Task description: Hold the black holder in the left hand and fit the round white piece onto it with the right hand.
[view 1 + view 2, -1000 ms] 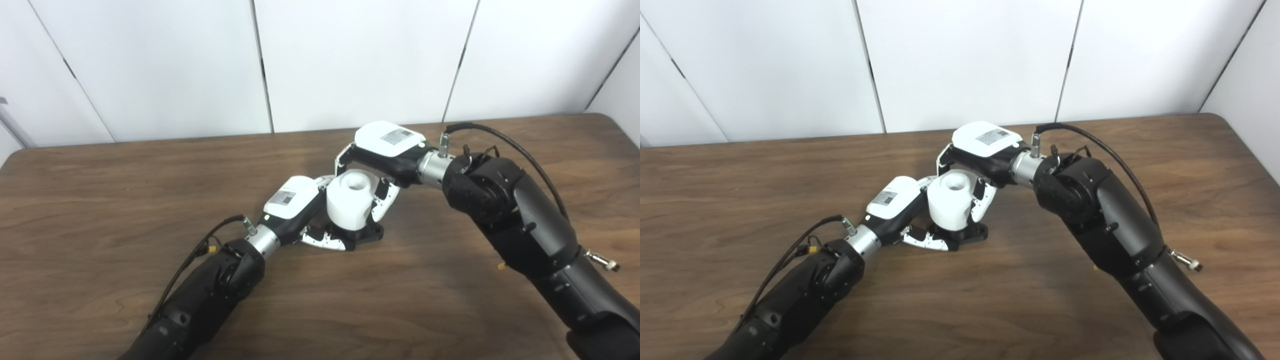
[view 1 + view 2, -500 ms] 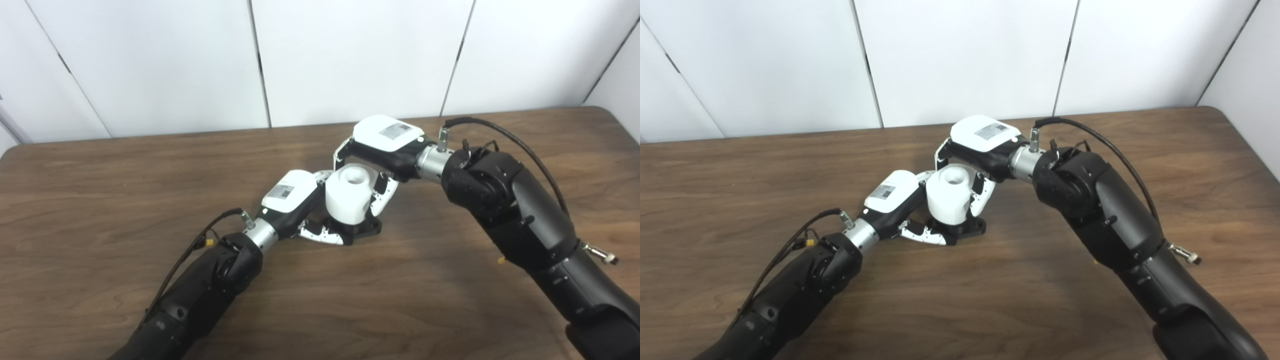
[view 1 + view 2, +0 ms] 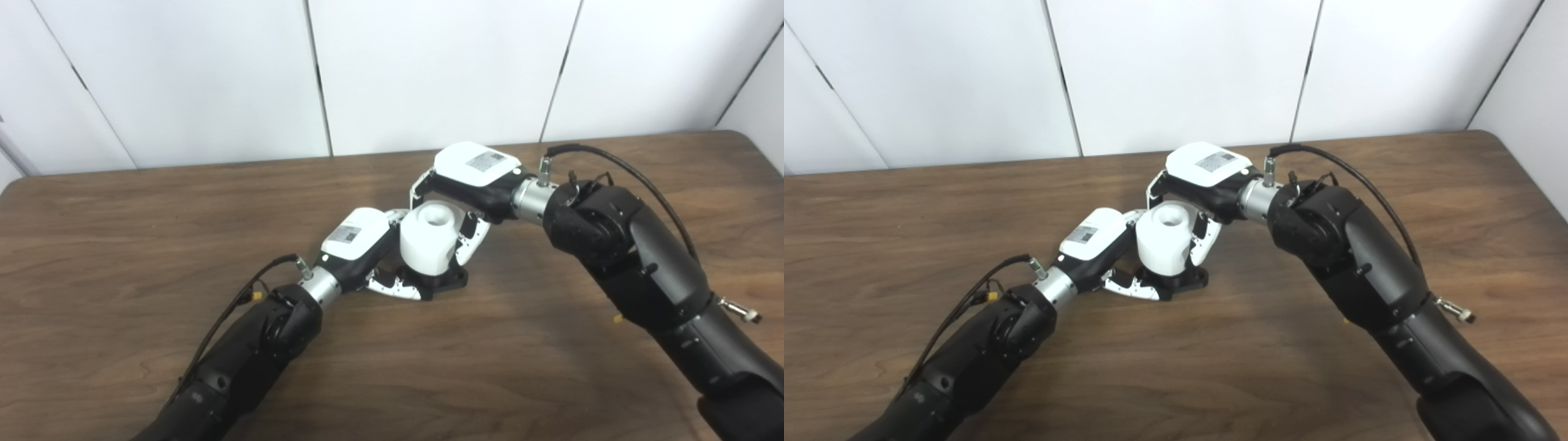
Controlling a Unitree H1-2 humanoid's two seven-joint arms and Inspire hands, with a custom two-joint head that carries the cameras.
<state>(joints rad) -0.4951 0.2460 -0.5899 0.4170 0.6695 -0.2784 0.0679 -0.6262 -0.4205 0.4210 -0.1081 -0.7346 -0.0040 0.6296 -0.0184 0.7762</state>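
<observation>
Round white piece [image 3: 429, 244] sits upright on the black holder [image 3: 450, 280], mid-table [image 3: 122, 245]. Left hand [image 3: 361, 242] grips the holder's base, fingers [image 3: 398, 288] wrapped along its front. Right hand [image 3: 471, 184] is closed around the white piece from above and behind.

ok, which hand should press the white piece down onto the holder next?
Right. The right hand is already wrapped around the round white piece from above and behind. The left hand is low at the black holder, bracing it on the table, so it looks committed there.
</observation>
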